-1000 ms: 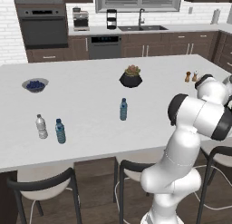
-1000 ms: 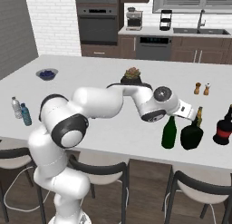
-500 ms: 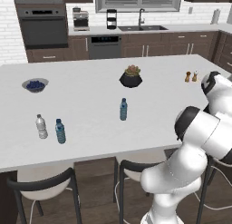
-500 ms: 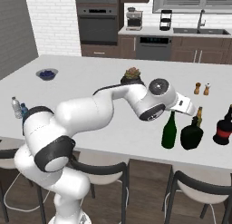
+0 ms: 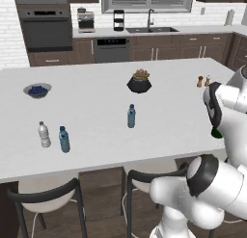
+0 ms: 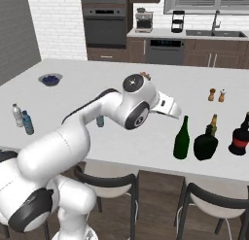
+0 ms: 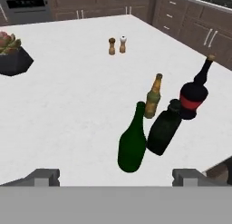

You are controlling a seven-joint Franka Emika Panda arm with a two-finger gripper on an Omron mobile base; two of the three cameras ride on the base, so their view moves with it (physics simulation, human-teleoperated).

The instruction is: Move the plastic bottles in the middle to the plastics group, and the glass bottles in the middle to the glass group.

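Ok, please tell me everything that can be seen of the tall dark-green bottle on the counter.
The dark-green wine bottle looks like smooth, glossy glass, with a wide rounded body narrowing into a long slim neck; no label shows. It stands upright on the white counter near its front edge, untouched by the tool. Beside it stands a squat black bottle; in the hand view they look very close, perhaps touching, while in the right base view a small gap shows between them. A slim amber bottle stands behind them.

Home kitchen: wall oven (image 5: pixel 45 32), sink faucet (image 5: pixel 150 18), island counter (image 5: pixel 96 112) (stools beneath).
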